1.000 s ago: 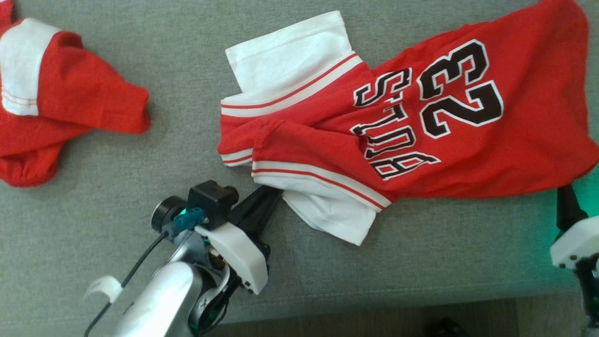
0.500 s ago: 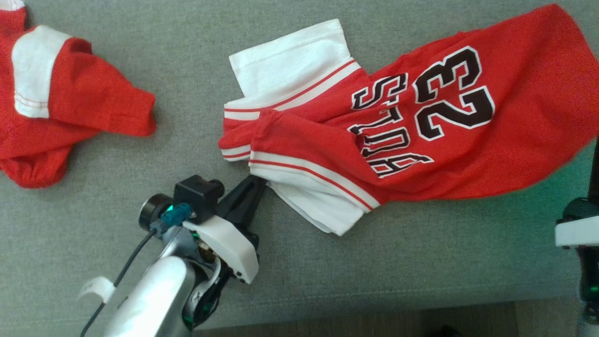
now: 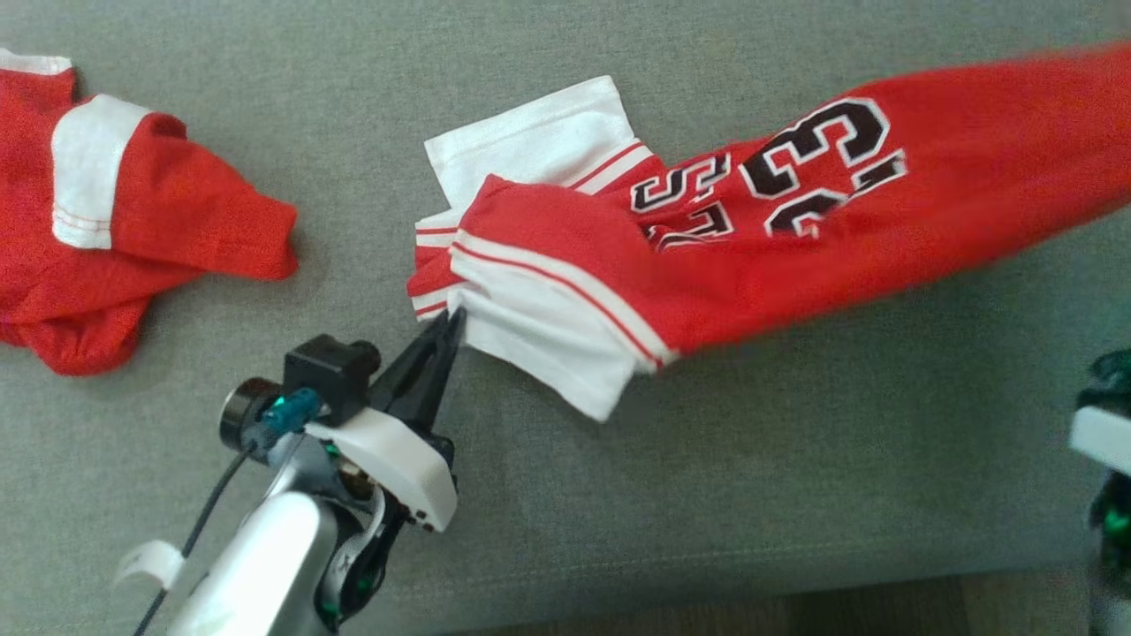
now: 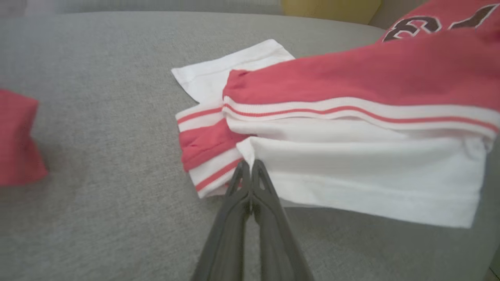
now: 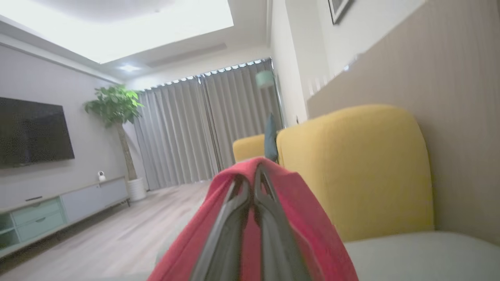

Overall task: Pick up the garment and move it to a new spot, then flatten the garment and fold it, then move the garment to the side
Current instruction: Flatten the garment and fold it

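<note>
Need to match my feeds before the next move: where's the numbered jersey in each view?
Head view: jersey spans centre to right edge, white sleeve at the left fingers.
Left wrist view: jersey fills centre to upper right, white sleeve pinched by the left fingers.
Right wrist view: jersey drapes red over the right fingers, bottom centre.
Shared landmark: grey seat beneath it.

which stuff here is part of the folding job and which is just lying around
In the job:
number 23 jersey
left gripper, jaws shut on its white sleeve
right gripper, jaws shut on its red cloth

Lying about:
second red and white garment
yellow armchair
potted plant
television
</note>
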Tool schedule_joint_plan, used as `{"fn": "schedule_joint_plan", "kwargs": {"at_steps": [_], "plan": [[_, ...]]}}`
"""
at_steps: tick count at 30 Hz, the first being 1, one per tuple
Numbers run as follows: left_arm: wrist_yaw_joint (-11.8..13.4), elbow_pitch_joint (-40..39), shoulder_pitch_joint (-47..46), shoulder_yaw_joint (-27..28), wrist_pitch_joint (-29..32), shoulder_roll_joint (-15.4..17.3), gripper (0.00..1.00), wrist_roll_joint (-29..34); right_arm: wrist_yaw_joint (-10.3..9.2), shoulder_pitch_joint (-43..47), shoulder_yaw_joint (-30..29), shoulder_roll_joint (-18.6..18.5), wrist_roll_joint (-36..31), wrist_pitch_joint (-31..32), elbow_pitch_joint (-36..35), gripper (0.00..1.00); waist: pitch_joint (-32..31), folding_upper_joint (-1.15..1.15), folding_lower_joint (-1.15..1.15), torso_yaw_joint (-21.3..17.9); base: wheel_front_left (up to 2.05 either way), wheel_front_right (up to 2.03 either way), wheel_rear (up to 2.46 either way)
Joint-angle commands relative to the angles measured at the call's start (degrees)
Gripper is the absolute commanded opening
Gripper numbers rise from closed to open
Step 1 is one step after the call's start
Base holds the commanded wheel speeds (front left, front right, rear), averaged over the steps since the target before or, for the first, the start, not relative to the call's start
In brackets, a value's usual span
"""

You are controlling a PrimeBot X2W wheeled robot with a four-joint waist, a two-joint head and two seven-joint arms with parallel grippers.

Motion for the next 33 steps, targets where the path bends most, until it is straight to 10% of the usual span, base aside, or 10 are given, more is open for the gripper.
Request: {"fn": "schedule_joint_plan", "kwargs": {"at_steps": [1,15,33], "plan": [[0.64,-2.39,-0.72,2.52,-0.55,1.36,0.00,-0.24,-0.04,-2.27,0.82,-1.42,1.11,-0.73,-3.08,0.00,-0.27,0.00,0.00,0.13,0.00,0.00,0.00],[3.10,-5.99,-3.23,7.43,-6.96,3.08,0.00,0.17,-0.04,-15.14,-1.17,-10.83,3.13,-1.01,2.08,0.00,-3.96,0.00,0.00,1.64,0.00,0.00,0.00],[0.79,-7.49,-34.88,16.43,-7.58,9.11,0.00,1.52,-0.04,-34.90,4.35,-18.92,6.35,13.54,14.52,0.00,-11.65,0.00,0.00,3.65,0.00,0.00,0.00]]}}
